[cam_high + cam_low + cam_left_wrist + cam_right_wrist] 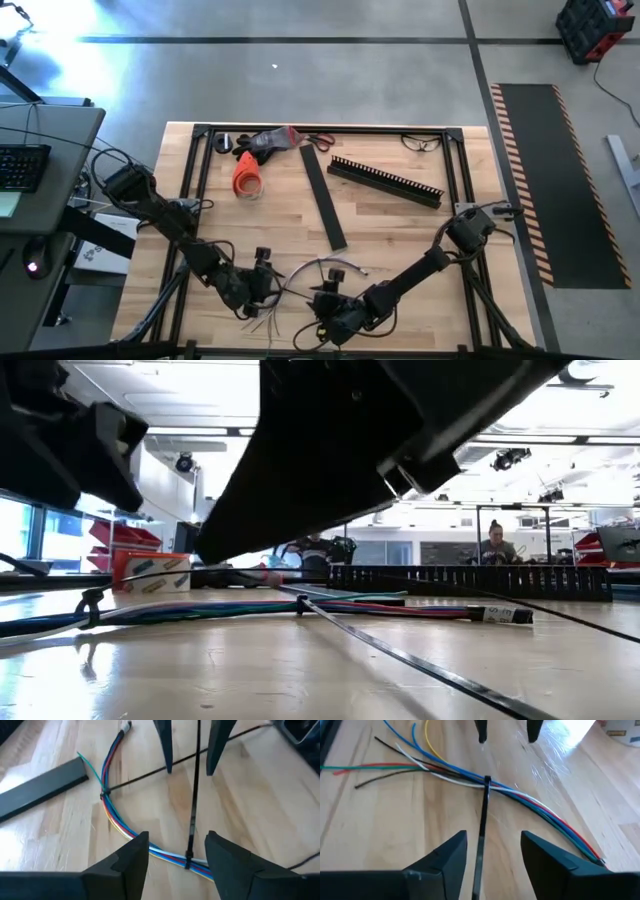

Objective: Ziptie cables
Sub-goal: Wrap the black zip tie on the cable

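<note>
The cables [320,272] lie in a loose curve near the tabletop's [400,230] near edge, between the two arms; the left gripper [172,851] hangs just above them with its fingers spread and nothing between them, and the right gripper [490,851] likewise stands open and empty over the bunch, just beside the left one; two zip ties [192,810] already circle the bundle, one near the flat black strip [40,787] and one right under the left fingers, their long tails lying out across the wood; the step in hand looks like moving in for a cinch, so the sound way on is to close the grippers on a tie and the bundle and pull the tie tight, without snagging a tail or dragging the bunch, then check that each tie sits snug; if a tail needs another pull, take it near the head and pull along its length while the other gripper steadies the wires; the wires are thin, limp and glossy, in blue, red, white, yellow, green and black, gathered tight at the ties and splayed at the free ends; the ties are narrow, flat, stiff black straps; the tabletop is pale jointed wood with a slight sheen; a comb-toothed black channel [385,181] lies well apart toward the far right corner
</note>
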